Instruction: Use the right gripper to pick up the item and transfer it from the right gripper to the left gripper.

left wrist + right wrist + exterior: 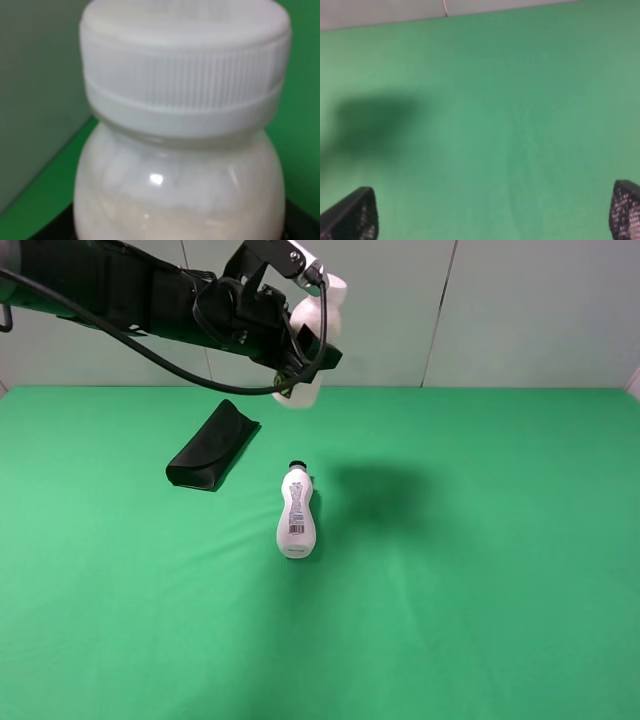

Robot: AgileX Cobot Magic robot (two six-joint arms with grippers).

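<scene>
Your left tool [296, 352] grips the item [331, 302], tilted, high behind the slim bottle [297, 515], while your right tool [487, 214] stands open and empty, clear of it.

Two white bottles, a stout bottle [312, 312] with a wide white cap and a slim bottle [296, 515] with a small black cap; one black case [212, 445]; two grippers, the left gripper [298, 352] and the right gripper [487, 214]; one green table [480, 590]
</scene>
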